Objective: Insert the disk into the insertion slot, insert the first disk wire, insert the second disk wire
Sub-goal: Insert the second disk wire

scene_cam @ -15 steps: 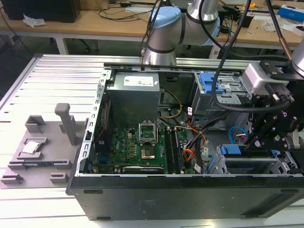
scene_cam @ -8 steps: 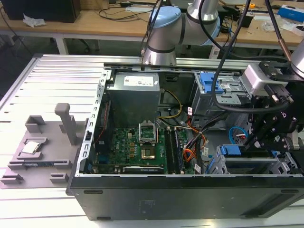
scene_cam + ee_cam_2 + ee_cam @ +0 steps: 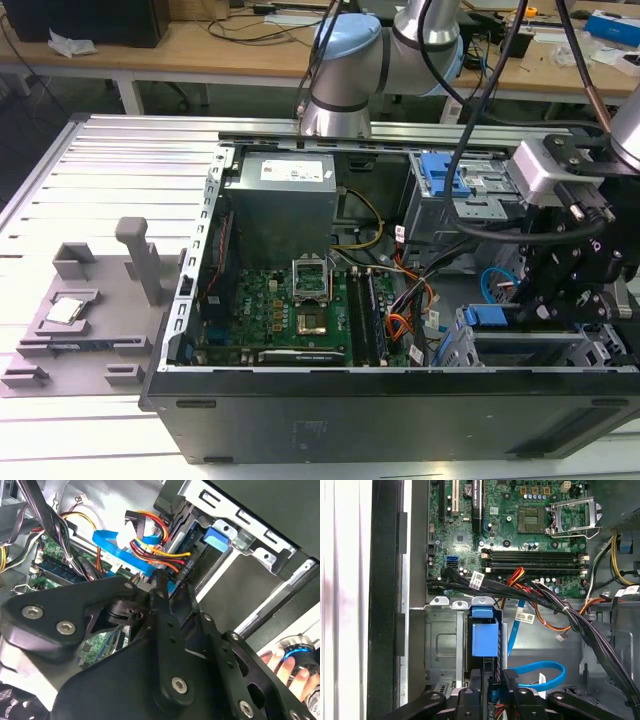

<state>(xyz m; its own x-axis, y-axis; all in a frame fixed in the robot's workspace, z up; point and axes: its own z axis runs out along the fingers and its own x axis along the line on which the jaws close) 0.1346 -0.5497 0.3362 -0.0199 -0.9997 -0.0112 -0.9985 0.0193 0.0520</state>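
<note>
Scanning exterior view from left: grey fixture [image 3: 95, 310] lay on tabletop [image 3: 60, 190]; open case [image 3: 400, 300] held motherboard [image 3: 285, 310] in middle; pincer [image 3: 560, 300] hung low at right end, over slot [image 3: 530, 345]. Disk [image 3: 484, 635] sat in slot [image 3: 442, 645], blue carrier end showing in first wrist view. Pincer [image 3: 495, 692] was part open at black connector [image 3: 496, 682] with blue wire [image 3: 540, 672], just beside disk's end. Hand [image 3: 287, 667] showed in second wrist view, outside case.
</note>
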